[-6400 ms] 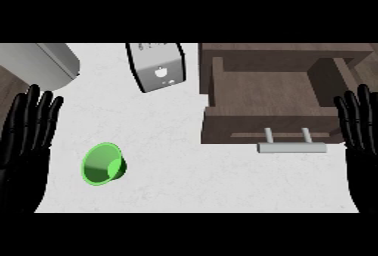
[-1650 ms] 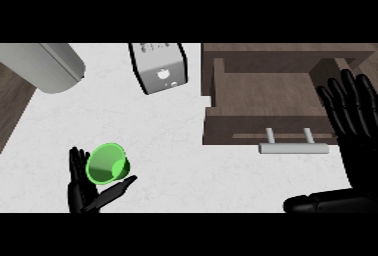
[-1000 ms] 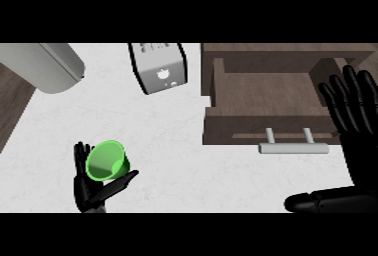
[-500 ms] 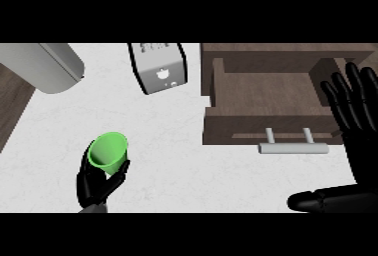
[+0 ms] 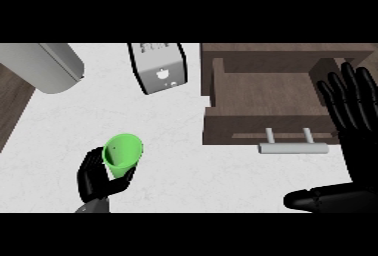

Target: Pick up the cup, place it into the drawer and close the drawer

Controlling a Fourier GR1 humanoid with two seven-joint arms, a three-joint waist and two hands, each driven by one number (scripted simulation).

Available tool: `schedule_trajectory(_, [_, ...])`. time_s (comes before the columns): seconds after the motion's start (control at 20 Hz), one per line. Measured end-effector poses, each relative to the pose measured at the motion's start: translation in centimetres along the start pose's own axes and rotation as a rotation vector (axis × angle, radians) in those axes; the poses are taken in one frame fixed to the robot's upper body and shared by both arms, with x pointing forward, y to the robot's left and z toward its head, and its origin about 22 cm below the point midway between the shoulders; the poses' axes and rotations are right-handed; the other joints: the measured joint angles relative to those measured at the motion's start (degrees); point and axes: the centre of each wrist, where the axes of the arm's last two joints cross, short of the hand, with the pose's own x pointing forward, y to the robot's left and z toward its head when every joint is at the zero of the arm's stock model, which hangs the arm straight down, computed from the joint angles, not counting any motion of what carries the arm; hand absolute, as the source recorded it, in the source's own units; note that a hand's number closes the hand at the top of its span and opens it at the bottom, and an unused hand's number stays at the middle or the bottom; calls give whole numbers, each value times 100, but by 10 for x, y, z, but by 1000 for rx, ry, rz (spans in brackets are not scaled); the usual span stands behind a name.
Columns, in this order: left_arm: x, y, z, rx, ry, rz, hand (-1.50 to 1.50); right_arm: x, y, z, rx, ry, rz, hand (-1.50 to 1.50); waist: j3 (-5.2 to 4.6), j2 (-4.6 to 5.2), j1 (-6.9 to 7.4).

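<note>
The left hand has its fingers curled round the green cup, low on the left of the white surface; the cup is tipped, mouth up and away. The open drawer sits well apart, up and to the right; the cup must cross that way. The right hand rests flat and open beside the drawer; a toaster stands behind.
</note>
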Motion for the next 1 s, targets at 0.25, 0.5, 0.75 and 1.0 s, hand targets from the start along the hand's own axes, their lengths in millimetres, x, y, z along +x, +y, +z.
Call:
schedule_trajectory(0.25, [7, 5, -20, -86, -18, -11, 150, 0, -8, 3, 3, 0, 8, -150, 0, 0, -3])
schedule_trajectory(0.5, [19, 12, -42, -204, -28, 20, 150, -4, -6, 5, -1, 1, 10, -150, 0, -3, 5])
schedule_trajectory(0.75, [37, -2, -68, -314, -75, 82, 150, 3, -1, 5, -5, 5, 7, -150, 3, -14, 20])
schedule_trajectory(1.0, [62, -38, -81, -437, -94, 122, 150, 1, -6, 12, -17, 13, 10, -150, 7, -25, 45])
